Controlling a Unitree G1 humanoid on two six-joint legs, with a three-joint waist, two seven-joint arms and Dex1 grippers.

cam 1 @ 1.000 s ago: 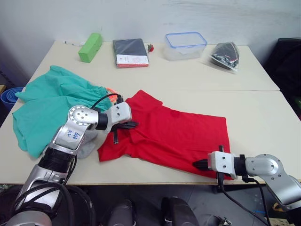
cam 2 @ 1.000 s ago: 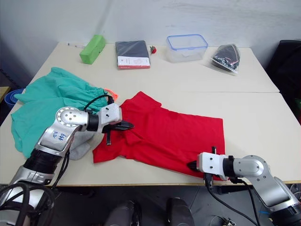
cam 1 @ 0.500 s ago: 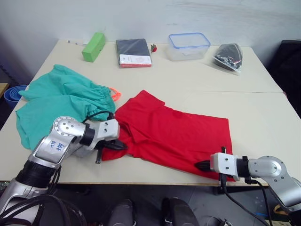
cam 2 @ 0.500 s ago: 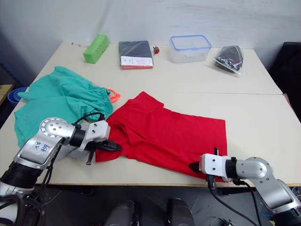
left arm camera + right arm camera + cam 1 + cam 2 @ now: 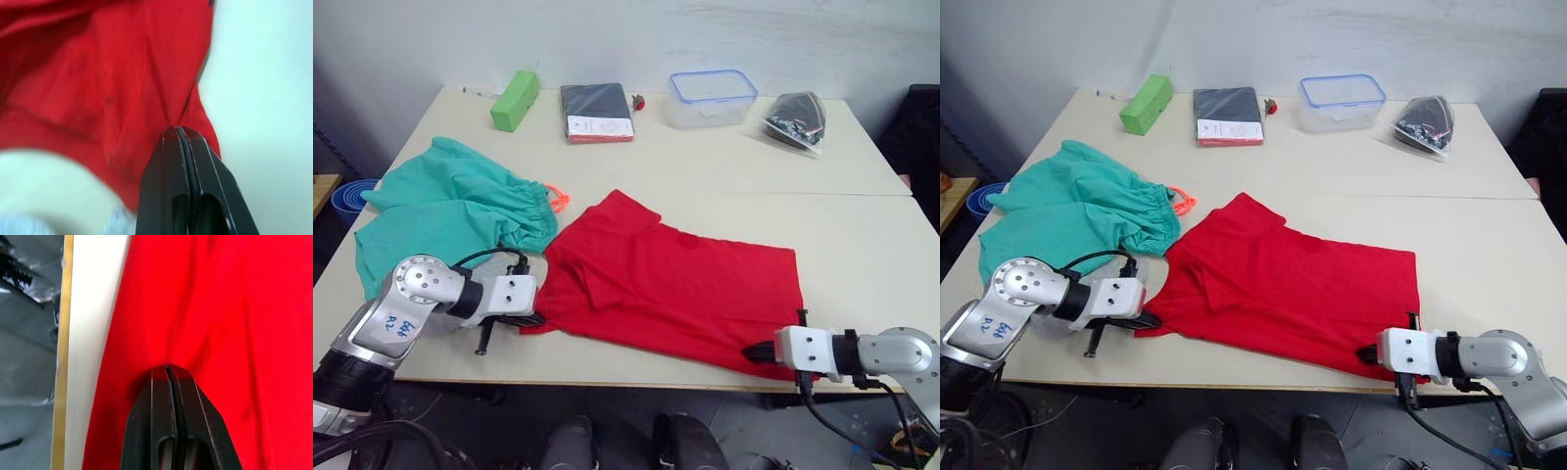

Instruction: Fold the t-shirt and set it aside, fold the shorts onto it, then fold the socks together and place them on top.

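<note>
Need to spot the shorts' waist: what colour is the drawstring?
Neon orange, on the drawstring of the teal-green shorts; clearest in the right eye view.

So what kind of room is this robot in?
Probably a lab or workroom, not a home: two plain tables pushed together against a bare wall, a plastic box, and a bag of parts.

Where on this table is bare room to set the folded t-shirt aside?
Bare: the right side beyond the t-shirt, and the strip between it and the clear container. Crowded: the left, under the shorts, and the far edge.
</note>
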